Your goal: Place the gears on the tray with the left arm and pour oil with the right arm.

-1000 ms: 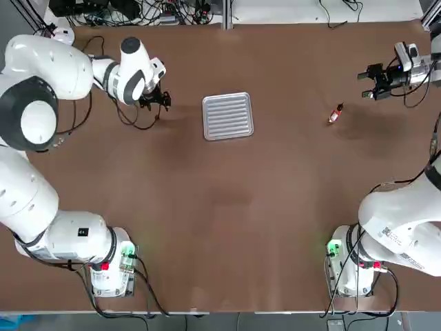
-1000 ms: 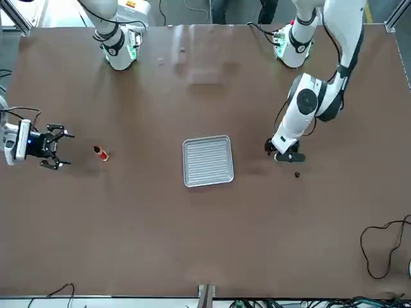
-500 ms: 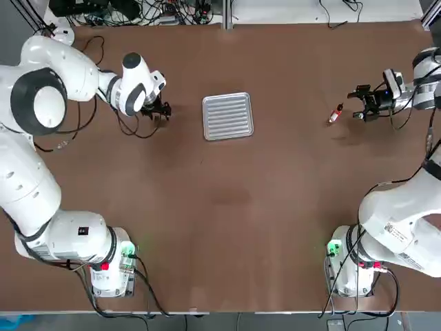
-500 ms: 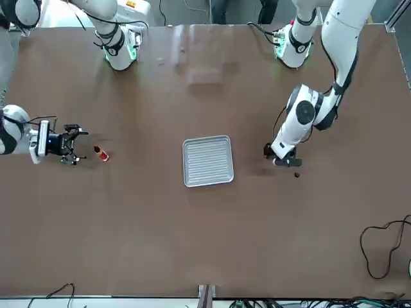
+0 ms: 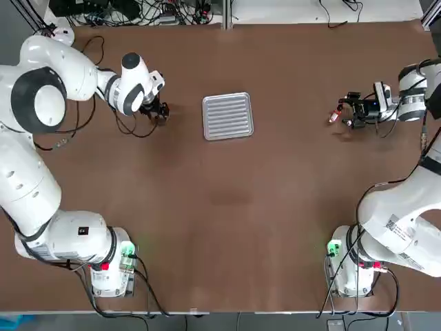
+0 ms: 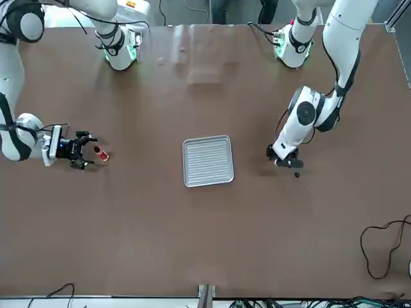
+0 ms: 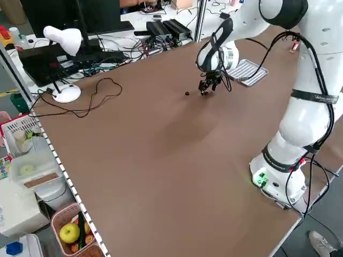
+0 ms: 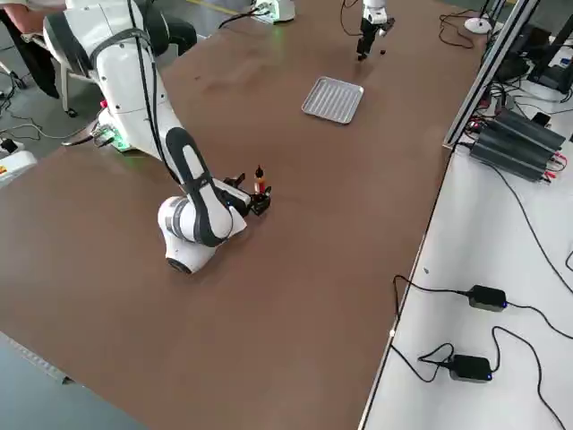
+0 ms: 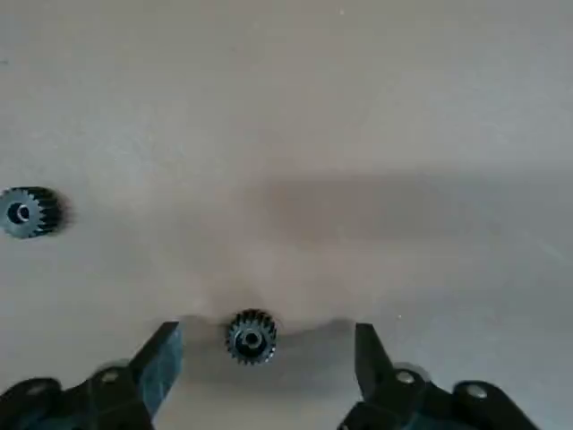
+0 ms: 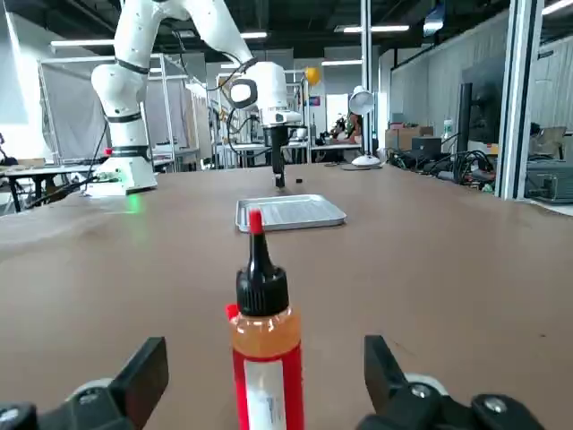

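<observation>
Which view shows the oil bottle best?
The right wrist view: the bottle stands upright and close, with its red tip, black cap and white label in sight. The right side view shows it small, by the right claw; the top and front views, a tiny red shape; the left wrist view lacks it.

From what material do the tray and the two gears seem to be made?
The tray looks like metal, probably thin: silvery, with pressed ribs. The gears seem to be dark metal with a slight sheen on their faces, though hard plastic is possible.
</observation>
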